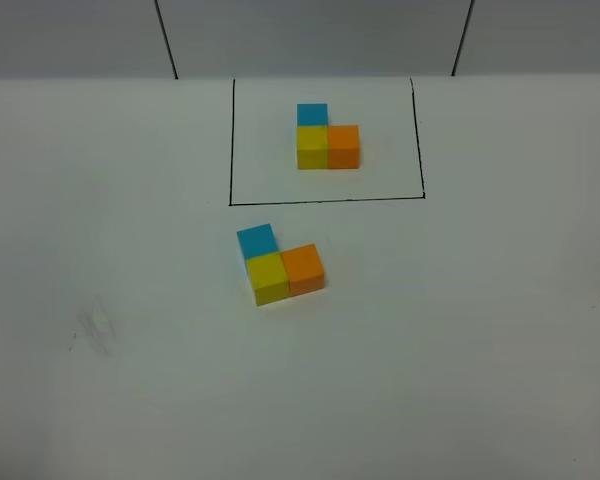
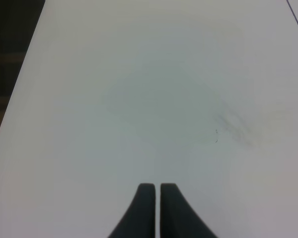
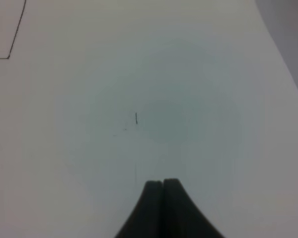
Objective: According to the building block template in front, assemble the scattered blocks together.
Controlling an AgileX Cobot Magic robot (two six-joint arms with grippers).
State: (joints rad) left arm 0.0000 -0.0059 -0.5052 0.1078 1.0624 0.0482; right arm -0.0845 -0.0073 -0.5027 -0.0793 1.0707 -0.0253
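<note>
Presently, three small plain cubes lie unframed on the white table (image 1: 460, 380): one light blue cube (image 1: 256, 240), one yellow cube (image 1: 268, 277) and one orange cube (image 1: 303, 268). They touch one another in an L, yellow at the corner, the whole group turned slightly askew.

Beyond them stands the building block template (image 1: 327, 135), also three cubes, blue, yellow and orange in the same L. It sits inside one thin black drawn rectangle (image 1: 325, 199), which encloses nothing else. The two trios are near but apart, the frame line running between them.

Neither pincer appears in the high view. The left pincer (image 2: 157, 191) is clenched on nothing, its dark fingers (image 2: 145, 208) nearly touching; only bare table, a faint grey smudge (image 2: 233, 126) and a corner of the black line lie ahead of it. The right pincer (image 3: 163, 186) is likewise clenched and empty, with a short dark mark (image 3: 136, 118) just ahead. No cube shows before either pincer; the fingers are cut off at the frame edge.
</note>
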